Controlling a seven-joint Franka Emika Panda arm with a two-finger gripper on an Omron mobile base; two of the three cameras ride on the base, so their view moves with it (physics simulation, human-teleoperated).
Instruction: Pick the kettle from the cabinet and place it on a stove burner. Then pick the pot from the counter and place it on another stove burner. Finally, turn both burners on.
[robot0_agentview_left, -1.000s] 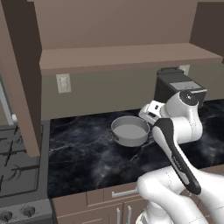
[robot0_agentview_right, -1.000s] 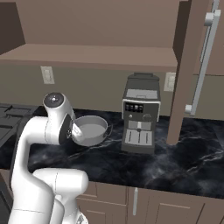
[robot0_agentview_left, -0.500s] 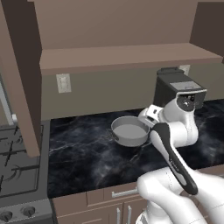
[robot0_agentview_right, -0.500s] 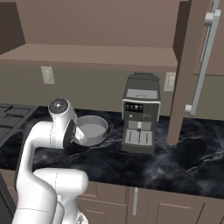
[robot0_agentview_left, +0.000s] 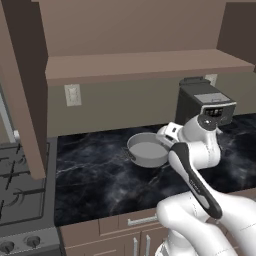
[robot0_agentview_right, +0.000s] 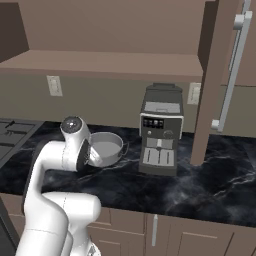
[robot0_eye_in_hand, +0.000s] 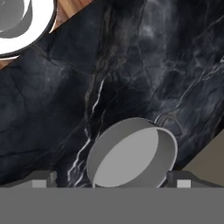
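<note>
Arm lowered toward pot (robot0_eye_in_hand: 131, 155) | tool (robot0_eye_in_hand: 113, 178) spread, above pot, not gripping | pot on counter (robot0_agentview_left: 100, 175)

You see a beige wall (robot0_agentview_left: 125, 107) with an outlet (robot0_agentview_left: 73, 94), and a coffee machine (robot0_agentview_right: 161, 129) by it

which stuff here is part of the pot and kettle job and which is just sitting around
Part of the job:
- pot, on the counter
- stove burners, at the counter's left end
- cabinet, shelf above
- gripper, open, above the pot

Just sitting around:
- coffee machine
- wall outlet
</note>
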